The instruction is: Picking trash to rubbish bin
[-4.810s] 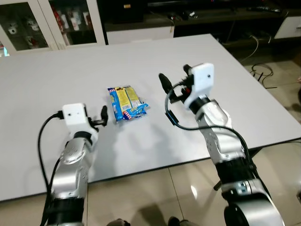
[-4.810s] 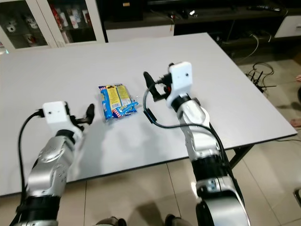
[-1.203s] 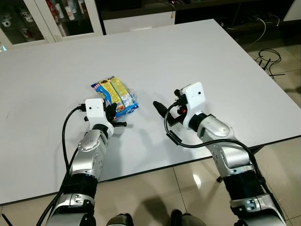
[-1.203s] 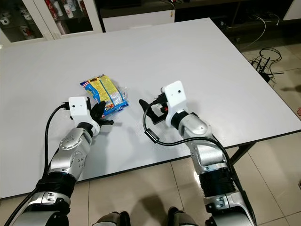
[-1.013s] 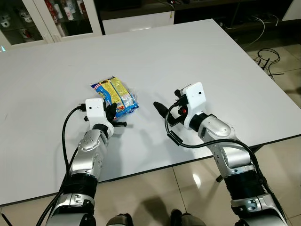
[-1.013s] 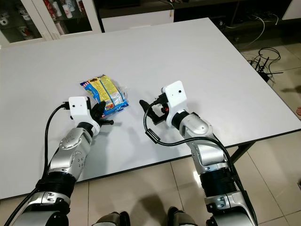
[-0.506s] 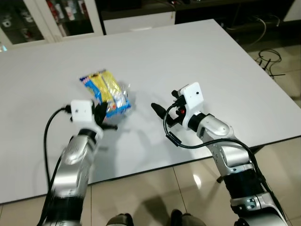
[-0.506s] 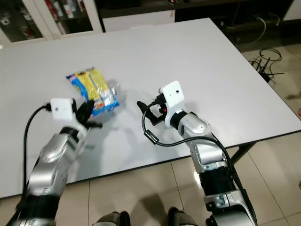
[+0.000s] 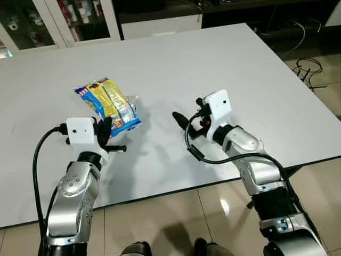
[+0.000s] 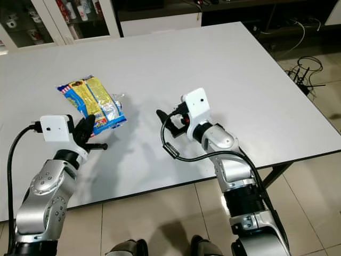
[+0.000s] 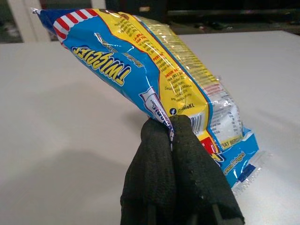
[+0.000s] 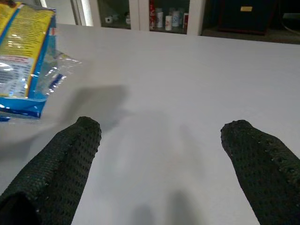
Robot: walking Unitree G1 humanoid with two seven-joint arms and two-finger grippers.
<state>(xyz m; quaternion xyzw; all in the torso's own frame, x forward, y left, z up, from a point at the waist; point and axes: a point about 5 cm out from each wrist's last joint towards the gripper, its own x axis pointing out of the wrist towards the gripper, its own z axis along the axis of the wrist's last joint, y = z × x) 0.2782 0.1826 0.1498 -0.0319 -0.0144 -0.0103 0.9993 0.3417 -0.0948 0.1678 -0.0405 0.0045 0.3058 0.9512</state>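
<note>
left gripper [image 11: 171, 127] fingers clamped on edge of blue-and-yellow crinkly plastic snack packet [image 9: 109, 104], now lifted off white table [image 9: 160, 58] at left of frame; a second ago it lay flat. grasp secured; bin carry next. right gripper [image 12: 159, 136] fingers apart, mid-frame.

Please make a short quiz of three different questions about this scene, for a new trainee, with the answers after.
1. True or false: the left gripper is shut on the snack packet.
2. The right gripper's fingers are: A) open, B) shut on a cup.
3. Fill in: the packet is lifted off the white ____.

Key: 1 true; 2 A; 3 table.
</note>
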